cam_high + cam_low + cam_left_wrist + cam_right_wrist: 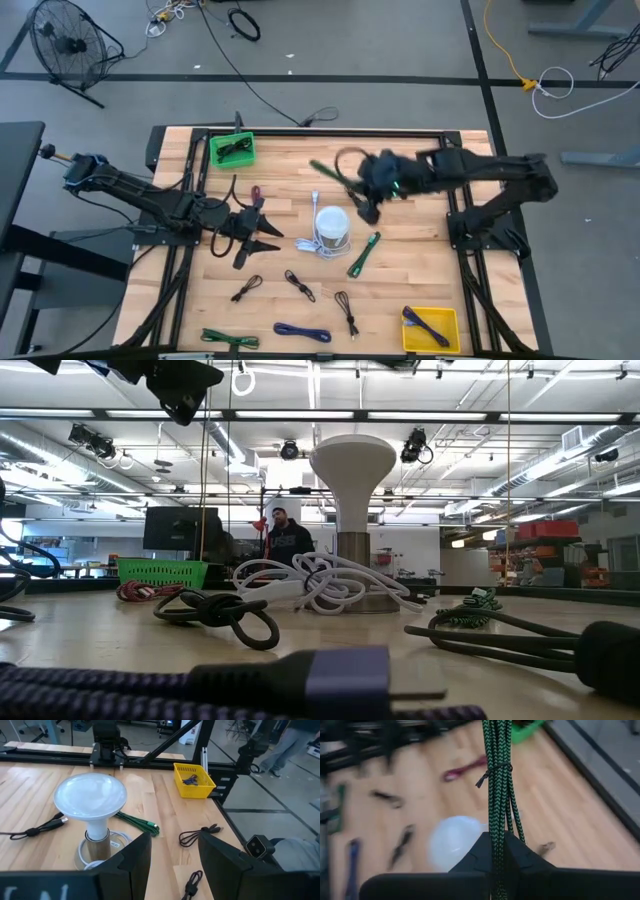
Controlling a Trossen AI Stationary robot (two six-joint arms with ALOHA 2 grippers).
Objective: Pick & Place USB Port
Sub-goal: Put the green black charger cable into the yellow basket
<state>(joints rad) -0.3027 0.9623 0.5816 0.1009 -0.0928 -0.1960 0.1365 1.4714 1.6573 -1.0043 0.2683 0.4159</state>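
My right gripper (372, 188) hovers above the table beyond the white lamp-shaped object (332, 228) and is shut on a green-and-black braided cable (496, 780). The cable is bundled with a black tie (492, 770), and its blurred length (325, 170) shows in the high view. My left gripper (268, 238) is open to the left of the lamp, with nothing between its fingers (175, 855). A white cable (320, 585) lies coiled around the lamp's base. The green bin (232, 148) at the far left holds a black cable. The yellow bin (432, 325) at the near right holds a bluish cable. My right gripper pinches the bundled strands of the braided cable (496, 827) between its two fingers. The fingers lie along the bundle, which runs on past the fingertips. The cable is lifted clear of the table. Which end of the cable this is cannot be told.
Loose cables lie on the wooden table: a maroon one (256, 195), a green one (363, 255) right of the lamp, black ones (247, 288) (299, 285) (346, 310), a green one (230, 338) and a blue one (302, 331) near the front edge. A person (290, 540) stands beyond the table.
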